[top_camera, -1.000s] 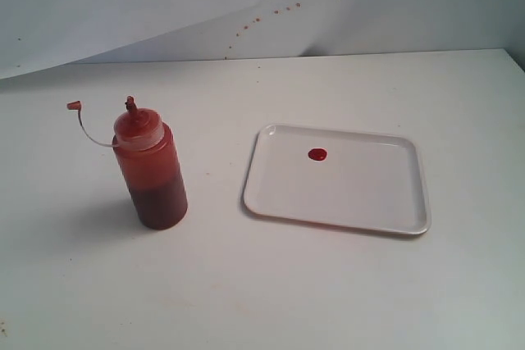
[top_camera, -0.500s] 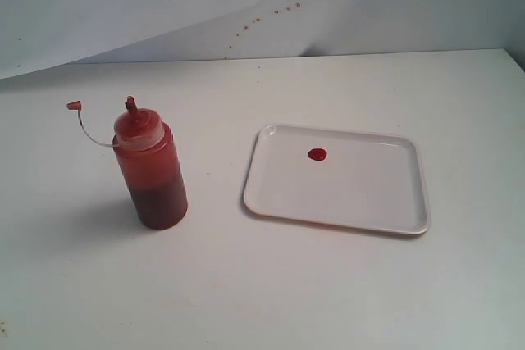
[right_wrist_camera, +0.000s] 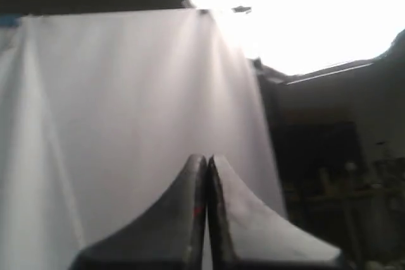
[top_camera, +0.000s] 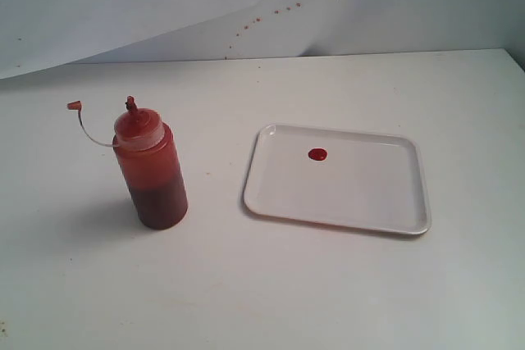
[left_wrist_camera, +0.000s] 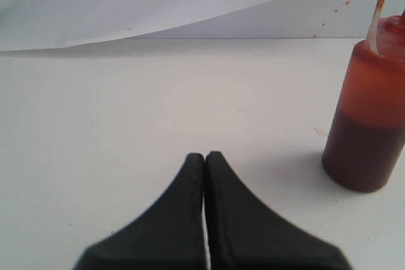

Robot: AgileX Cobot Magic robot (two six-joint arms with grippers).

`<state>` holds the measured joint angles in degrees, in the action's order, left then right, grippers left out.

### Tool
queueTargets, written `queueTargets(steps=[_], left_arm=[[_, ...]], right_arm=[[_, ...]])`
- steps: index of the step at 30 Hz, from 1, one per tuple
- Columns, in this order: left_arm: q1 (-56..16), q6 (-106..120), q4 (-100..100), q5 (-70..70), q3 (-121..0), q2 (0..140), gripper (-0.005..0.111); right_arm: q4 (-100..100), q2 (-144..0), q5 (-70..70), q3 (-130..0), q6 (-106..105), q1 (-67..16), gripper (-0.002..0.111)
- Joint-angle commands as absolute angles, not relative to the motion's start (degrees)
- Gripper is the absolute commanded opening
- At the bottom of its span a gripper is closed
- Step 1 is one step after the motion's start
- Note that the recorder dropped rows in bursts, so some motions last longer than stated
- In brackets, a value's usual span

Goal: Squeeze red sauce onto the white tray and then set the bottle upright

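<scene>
The bottle [top_camera: 152,170] stands upright on the table, left of the white tray [top_camera: 353,202], its small red tip cap [top_camera: 74,106] hanging off on its tether. Dark red sauce fills the bottle's lower part. A small round blob of red sauce [top_camera: 317,154] lies on the tray near its far left part. Neither arm shows in the exterior view. In the left wrist view my left gripper [left_wrist_camera: 204,155] is shut and empty, low over the table, with the bottle [left_wrist_camera: 370,118] standing apart from it. My right gripper [right_wrist_camera: 207,158] is shut and empty, pointing at a white hanging sheet.
A white backdrop sheet [top_camera: 164,6] spattered with red-brown specks hangs behind the table. The table's far edge [top_camera: 328,55] runs under it. Dark room clutter [right_wrist_camera: 342,175] shows beside the sheet in the right wrist view.
</scene>
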<state>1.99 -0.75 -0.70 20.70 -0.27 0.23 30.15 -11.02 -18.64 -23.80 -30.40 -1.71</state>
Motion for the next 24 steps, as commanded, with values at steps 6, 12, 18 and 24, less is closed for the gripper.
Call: queueTargets(steps=[6,12,18,24], left_arm=[[1.7,-1.0,-0.9,19.9,0.0,0.0,0.0],[1.7,-1.0,-0.9,19.9,0.0,0.0,0.0],[1.7,-1.0,-0.9,19.9,0.0,0.0,0.0],[1.7,-1.0,-0.9,19.9,0.0,0.0,0.0]], right_arm=[[7.9,-8.9,1.1,-15.1,-14.4,-1.2,0.0],[0.0,-4.8,3.3,-9.7,-4.4,-1.2,0.0],[-2.0,-4.2,4.8,-5.2,-3.0,-1.2,0.0],[-2.0,-2.4,4.8,-0.5,-3.0,-1.2,0.0]])
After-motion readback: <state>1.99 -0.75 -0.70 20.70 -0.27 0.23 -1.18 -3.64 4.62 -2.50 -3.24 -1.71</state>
